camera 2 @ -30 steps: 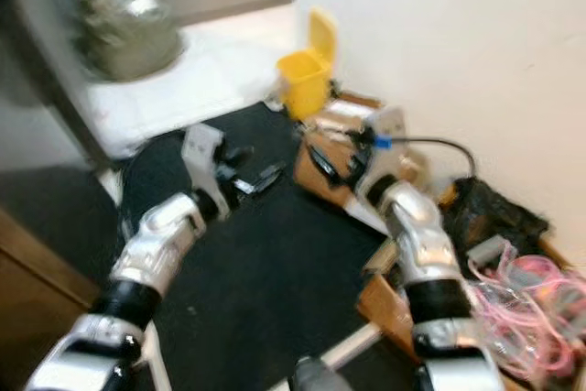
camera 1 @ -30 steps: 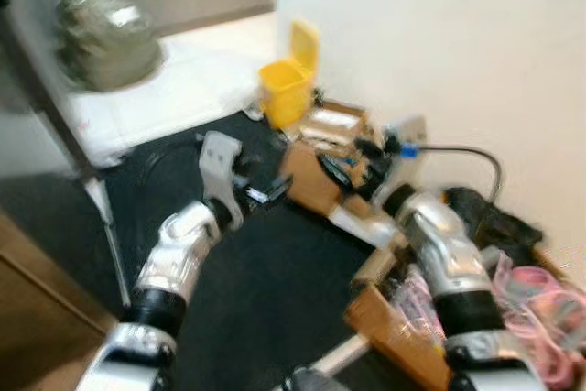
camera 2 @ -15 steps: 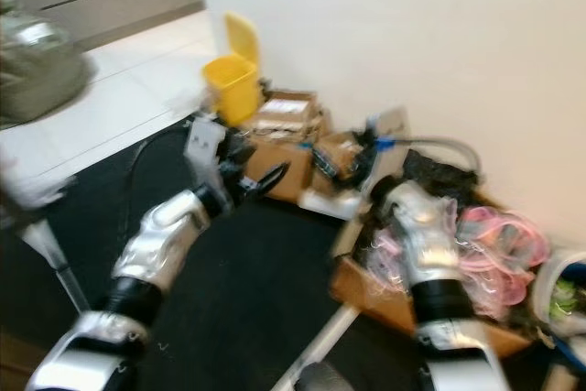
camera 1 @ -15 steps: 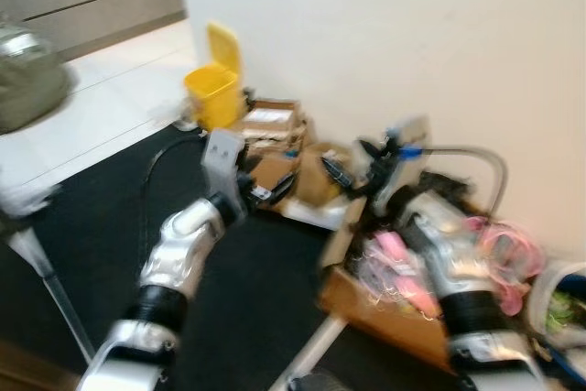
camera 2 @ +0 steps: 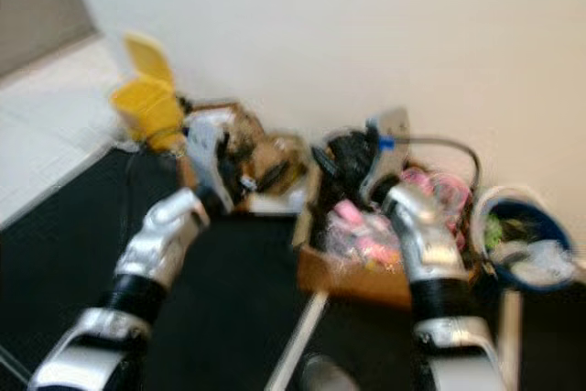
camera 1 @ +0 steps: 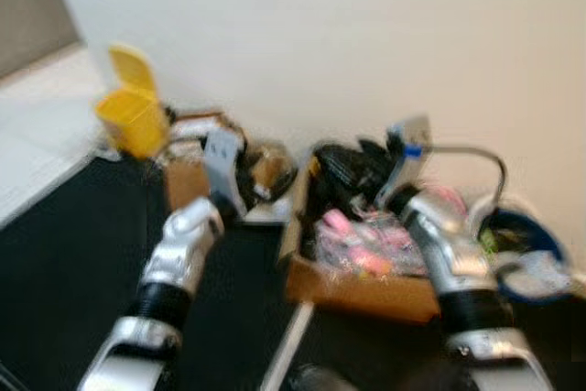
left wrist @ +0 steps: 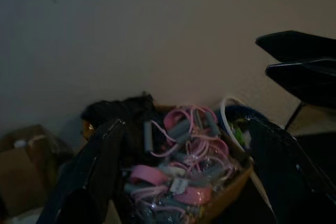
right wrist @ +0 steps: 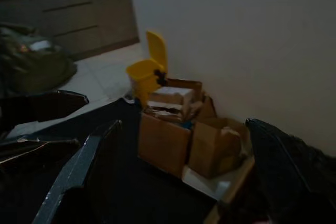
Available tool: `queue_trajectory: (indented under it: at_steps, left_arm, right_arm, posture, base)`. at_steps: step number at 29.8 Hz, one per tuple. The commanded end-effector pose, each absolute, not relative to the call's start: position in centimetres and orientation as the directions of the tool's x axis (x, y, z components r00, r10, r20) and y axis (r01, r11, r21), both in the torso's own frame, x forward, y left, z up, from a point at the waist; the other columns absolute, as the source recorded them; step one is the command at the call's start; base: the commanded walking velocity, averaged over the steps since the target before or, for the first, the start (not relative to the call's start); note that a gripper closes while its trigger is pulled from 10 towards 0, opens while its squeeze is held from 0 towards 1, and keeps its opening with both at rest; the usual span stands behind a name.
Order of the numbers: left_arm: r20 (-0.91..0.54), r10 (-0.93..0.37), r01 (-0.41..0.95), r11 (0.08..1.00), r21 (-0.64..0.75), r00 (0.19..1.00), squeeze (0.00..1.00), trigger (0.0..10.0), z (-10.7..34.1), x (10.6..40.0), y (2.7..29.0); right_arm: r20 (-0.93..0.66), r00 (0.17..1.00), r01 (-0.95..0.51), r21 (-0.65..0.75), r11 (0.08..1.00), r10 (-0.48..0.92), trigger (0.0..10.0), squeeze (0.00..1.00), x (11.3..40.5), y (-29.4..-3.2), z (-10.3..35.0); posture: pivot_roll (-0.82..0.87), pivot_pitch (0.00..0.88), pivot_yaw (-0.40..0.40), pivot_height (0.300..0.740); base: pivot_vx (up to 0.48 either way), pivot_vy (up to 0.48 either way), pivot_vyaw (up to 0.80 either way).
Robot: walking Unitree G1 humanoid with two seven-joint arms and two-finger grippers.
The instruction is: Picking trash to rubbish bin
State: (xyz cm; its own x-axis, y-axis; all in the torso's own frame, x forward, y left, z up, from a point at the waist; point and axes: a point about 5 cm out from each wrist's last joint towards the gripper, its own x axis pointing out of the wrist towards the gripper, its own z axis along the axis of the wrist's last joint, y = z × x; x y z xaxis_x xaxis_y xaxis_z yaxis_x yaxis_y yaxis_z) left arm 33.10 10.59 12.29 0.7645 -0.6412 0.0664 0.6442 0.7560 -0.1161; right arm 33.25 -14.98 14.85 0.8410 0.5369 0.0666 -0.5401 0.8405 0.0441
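My left gripper (left wrist: 184, 182) is spread wide and grips nothing, raised toward the cardboard box (left wrist: 231, 190) of pink cords (left wrist: 181, 145) by the wall. My right gripper (right wrist: 178, 177) is likewise spread and bare, facing the stacked brown cartons (right wrist: 173, 129). The yellow rubbish bin (camera 1: 133, 112), lid up, stands against the wall just beyond those cartons. A blue bucket (camera 2: 522, 226) sits right of the cord box. Head views are blurred.

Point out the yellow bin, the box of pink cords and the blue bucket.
yellow bin (right wrist: 145, 74), right wrist view, on its front wall.
box of pink cords (camera 1: 366, 292), left eye view, on its cardboard front.
blue bucket (camera 2: 549, 243), right eye view, on its rim.
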Motion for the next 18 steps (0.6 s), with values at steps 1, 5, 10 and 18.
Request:
queue_trajectory:
  at_steps: [1,5,10,18]
  left_arm:
    - [0.059,-0.642,0.644,0.755,-0.127,0.764,0.0,10.0,11.94,33.01,10.62]
    - [0.059,-0.642,0.644,0.755,-0.127,0.764,0.0,10.0,11.94,33.01,10.62]
    - [0.058,-0.643,0.644,0.754,-0.126,0.764,0.0,10.0,11.93,33.02,10.63]
    - [0.058,-0.643,0.645,0.754,-0.126,0.763,0.0,10.0,11.92,33.03,10.64]
  right_arm:
    - [0.058,0.84,-0.542,0.051,0.839,0.539,10.0,0.0,33.21,-14.98,14.6]
    - [0.059,0.84,-0.543,0.052,0.838,0.54,10.0,0.0,33.21,-14.98,14.6]
    - [0.059,0.84,-0.542,0.053,0.839,0.539,10.0,0.0,33.22,-14.97,14.6]
    - [0.06,0.84,-0.542,0.055,0.838,0.539,10.0,0.0,33.23,-14.97,14.6]
  posture:
    - [-0.09,0.0,0.029,0.74]
    - [-0.09,0.0,0.029,0.74]
    - [-0.09,0.0,0.028,0.74]
    - [-0.09,0.0,0.027,0.74]
  base:
    - [0.0,0.0,-0.8]
    - [0.0,0.0,-0.8]
    - [0.0,0.0,-0.8]
    - [0.0,0.0,-0.8]
